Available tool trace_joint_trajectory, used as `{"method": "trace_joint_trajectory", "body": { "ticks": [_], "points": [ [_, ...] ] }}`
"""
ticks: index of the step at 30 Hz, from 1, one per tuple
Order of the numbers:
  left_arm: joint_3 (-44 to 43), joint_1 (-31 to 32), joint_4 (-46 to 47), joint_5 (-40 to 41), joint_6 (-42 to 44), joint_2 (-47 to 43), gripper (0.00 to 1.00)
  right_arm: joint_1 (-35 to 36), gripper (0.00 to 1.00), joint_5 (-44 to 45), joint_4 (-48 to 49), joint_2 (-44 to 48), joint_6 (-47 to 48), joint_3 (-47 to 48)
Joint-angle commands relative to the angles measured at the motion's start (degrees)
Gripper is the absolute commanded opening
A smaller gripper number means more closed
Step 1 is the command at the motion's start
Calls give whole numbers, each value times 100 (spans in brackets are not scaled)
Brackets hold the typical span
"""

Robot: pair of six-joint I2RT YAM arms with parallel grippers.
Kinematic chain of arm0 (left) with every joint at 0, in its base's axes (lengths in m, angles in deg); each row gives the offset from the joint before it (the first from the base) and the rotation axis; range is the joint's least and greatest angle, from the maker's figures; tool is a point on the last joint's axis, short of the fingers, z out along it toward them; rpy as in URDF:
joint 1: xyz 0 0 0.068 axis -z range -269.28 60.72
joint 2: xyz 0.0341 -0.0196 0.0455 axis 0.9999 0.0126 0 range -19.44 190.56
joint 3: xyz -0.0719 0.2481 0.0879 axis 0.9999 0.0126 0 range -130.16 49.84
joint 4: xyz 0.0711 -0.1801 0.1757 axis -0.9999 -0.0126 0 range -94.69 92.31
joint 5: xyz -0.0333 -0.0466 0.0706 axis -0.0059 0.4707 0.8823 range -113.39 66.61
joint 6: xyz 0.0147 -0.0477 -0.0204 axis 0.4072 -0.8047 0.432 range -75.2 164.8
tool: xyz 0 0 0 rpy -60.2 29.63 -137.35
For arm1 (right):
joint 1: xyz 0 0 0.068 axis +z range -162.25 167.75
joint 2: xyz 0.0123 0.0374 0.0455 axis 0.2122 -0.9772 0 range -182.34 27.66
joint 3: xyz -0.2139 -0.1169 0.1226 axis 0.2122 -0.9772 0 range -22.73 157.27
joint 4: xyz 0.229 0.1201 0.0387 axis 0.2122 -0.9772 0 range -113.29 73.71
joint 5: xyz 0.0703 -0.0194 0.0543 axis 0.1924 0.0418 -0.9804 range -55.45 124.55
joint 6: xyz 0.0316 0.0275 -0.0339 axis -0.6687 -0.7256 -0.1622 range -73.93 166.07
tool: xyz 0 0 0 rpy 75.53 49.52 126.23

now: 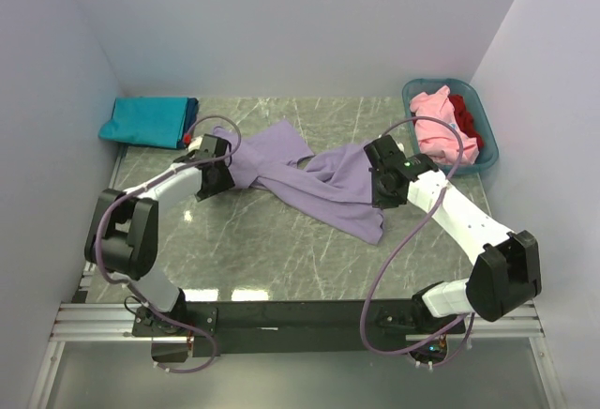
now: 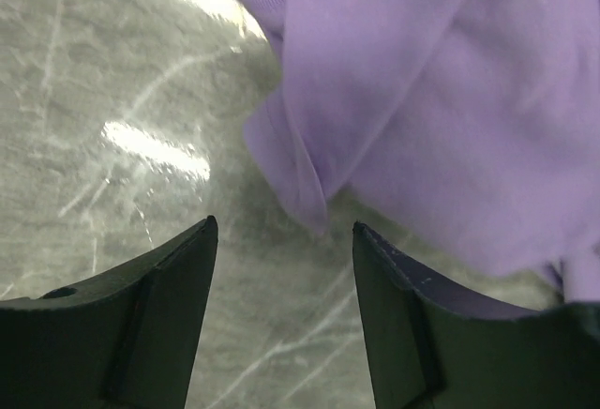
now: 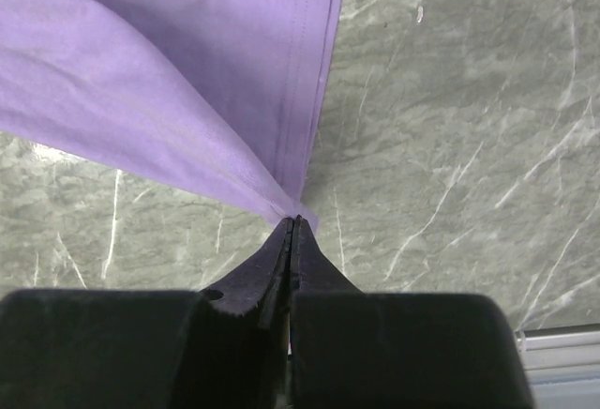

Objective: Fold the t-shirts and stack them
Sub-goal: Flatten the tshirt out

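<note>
Five t-shirts and two hands are in view. One lavender t-shirt (image 1: 309, 179) lies rumpled in a long slanting band on the counter (image 1: 281, 259), left of the basket (image 1: 491, 146), with its hem stitching visible. One pink t-shirt (image 1: 433, 123) and one red t-shirt (image 1: 466, 118) sit bunched inside the basket. Far left of the basket, one teal t-shirt (image 1: 145, 120) lies folded over a dark blue t-shirt (image 1: 192, 109). The right hand (image 3: 293, 226) pinches a lavender corner at the end nearer the basket. The left hand (image 2: 284, 231) gapes wide and empty at the farther end.
</note>
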Motion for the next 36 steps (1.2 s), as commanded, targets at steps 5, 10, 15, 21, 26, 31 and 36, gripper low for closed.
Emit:
{"method": "trace_joint_trajectory", "body": {
  "ticks": [5,10,15,21,26,31,36],
  "points": [
    [-363,16,242,668,-262,274,59,-34,0,35,189,315,53,-119],
    [-442,16,296,563,-244,397,55,-34,0,44,198,324,44,-172],
    [-302,-54,15,808,-314,231,47,-34,0,105,189,386,44,-181],
    [-188,-274,-21,668,-262,37,43,-34,0,88,198,386,53,-181],
    [-179,-344,207,273,-130,81,41,-25,0,87,207,395,53,-207],
    [-214,-344,296,53,-25,265,38,-34,0,61,215,395,62,-216],
    [-267,-344,190,79,28,301,29,-34,0,79,207,395,44,-216]
  ]
}}
